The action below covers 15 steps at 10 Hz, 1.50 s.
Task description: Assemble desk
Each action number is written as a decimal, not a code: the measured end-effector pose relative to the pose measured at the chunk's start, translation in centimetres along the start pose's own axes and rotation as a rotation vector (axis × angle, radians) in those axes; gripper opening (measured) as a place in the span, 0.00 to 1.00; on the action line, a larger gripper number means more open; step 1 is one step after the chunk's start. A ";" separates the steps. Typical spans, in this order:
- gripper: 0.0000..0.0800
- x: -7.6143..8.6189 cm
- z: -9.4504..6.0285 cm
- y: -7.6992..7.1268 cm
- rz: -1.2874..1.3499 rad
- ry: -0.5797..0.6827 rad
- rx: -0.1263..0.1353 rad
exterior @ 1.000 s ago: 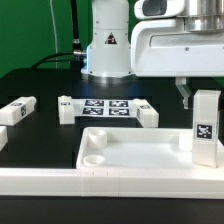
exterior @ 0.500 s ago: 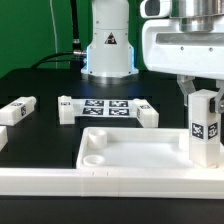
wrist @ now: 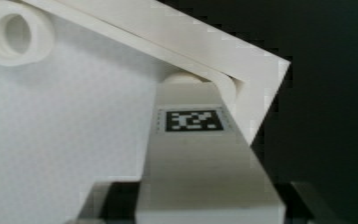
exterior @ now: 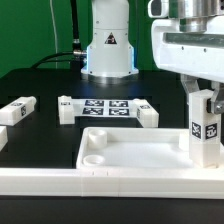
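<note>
Exterior view: the jaws are gripping the top of an upright leg [exterior: 205,128], closed tight on it from both sides. The leg is standing at the corner of the slab [exterior: 130,160] on the exterior view's right; I cannot tell whether its foot is seated. A socket [exterior: 95,139] is lying open on the slab's opposite side. Behind the slab, the marker board [exterior: 108,105] is lying on the black desk [exterior: 40,135] between two loose legs [exterior: 66,108], and a far-left leg [exterior: 18,111] is lying apart.

Wrist view: the jaws are pinching the leg [wrist: 197,160], which is pointing at the slab [wrist: 69,120] near its corner rim. A socket [wrist: 19,40] is showing beyond.
</note>
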State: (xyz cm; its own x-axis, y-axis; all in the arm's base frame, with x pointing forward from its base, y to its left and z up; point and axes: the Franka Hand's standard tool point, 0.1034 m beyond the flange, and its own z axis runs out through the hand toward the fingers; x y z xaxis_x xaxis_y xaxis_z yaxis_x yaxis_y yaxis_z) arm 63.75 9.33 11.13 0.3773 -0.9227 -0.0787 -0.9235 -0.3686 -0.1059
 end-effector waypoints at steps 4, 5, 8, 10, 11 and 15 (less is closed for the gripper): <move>0.79 -0.3 0.0 0.0 -0.289 -0.004 -0.010; 0.81 -0.5 0.0 0.0 -0.398 -0.004 -0.010; 0.81 -0.6 0.0 -0.1 -0.694 -0.006 -0.008; 0.81 -0.8 0.1 -0.2 -0.874 -0.007 -0.005; 0.81 -0.9 0.1 -0.2 -0.989 -0.007 -0.005; 0.81 -0.8 0.2 -0.1 -1.286 -0.007 -0.007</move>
State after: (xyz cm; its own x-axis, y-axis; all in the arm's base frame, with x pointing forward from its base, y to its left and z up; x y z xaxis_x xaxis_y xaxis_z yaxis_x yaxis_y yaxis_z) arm 63.56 10.17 11.06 0.9930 0.0953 0.0702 0.1024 -0.9892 -0.1045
